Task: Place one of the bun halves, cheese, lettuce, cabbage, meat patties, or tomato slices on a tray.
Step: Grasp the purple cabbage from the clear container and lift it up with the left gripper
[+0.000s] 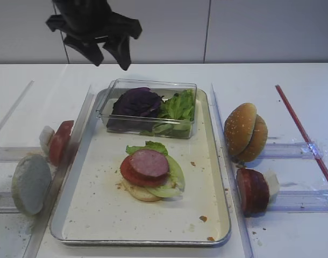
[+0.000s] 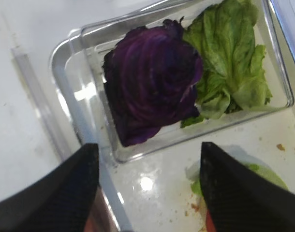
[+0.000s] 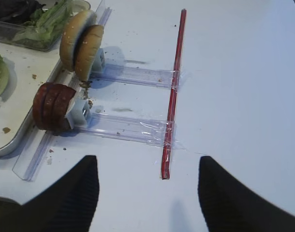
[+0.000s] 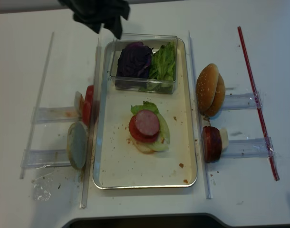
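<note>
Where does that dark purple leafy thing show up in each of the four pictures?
Exterior high: the cabbage lies in the left half of the clear box, at the tray's far end.
Right wrist: only a dark sliver at the top left corner.
Left wrist: large, centre frame.
Realsense: upper centre, in the box.
Shared landmark: the green lettuce right beside it.
</note>
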